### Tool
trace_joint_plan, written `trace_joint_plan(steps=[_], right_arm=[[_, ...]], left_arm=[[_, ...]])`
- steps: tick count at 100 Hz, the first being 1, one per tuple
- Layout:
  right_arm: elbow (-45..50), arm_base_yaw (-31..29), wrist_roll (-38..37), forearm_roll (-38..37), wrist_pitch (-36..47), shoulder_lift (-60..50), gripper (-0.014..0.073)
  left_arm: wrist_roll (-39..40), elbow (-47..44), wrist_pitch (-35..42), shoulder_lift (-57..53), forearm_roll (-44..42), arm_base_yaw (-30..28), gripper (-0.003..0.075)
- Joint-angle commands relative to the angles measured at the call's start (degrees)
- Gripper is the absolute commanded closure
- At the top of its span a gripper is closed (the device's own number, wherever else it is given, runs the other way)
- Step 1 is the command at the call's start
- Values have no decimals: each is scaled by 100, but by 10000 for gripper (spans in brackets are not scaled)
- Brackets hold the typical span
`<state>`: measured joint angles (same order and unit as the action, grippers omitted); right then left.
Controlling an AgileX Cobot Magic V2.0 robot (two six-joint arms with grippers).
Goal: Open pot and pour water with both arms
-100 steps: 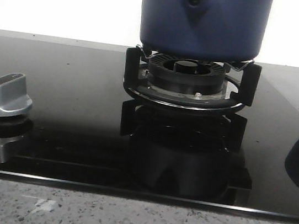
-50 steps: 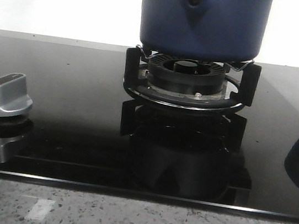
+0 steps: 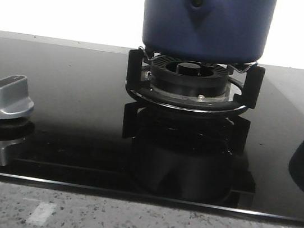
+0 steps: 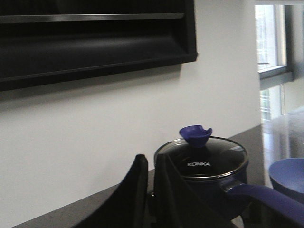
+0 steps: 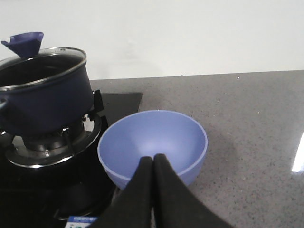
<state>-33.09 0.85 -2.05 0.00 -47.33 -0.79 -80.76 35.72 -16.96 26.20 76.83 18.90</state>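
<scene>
Taking the burner [image 3: 189,79] at the middle of the black glass hob [image 3: 75,97] as the landmark: to its left, near the hob's front corner, stands a silver control knob [image 3: 8,96]. On the burner's black support sits the pot [image 3: 206,20], dark navy, its glass lid [image 4: 205,160] with a blue knob [image 4: 195,135] in place and its long handle [image 4: 266,199] reaching toward the hob's front. To the burner's right, just off the hob's edge on the grey speckled counter [image 5: 247,114], rests a lighter blue bowl [image 5: 153,145], empty. The left gripper [image 4: 151,190] has its fingers nearly together, a thin gap between them, holding nothing; the right gripper [image 5: 153,164] has its fingers pressed together, holding nothing, above the bowl's near rim.
</scene>
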Motion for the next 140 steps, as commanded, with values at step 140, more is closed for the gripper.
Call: trace_joint_plan(steps=[140], right_arm=[[96,-1,65,168,557,-26,661]], left_arm=[[948,-1457,704,-1940,-1180,-89,740]])
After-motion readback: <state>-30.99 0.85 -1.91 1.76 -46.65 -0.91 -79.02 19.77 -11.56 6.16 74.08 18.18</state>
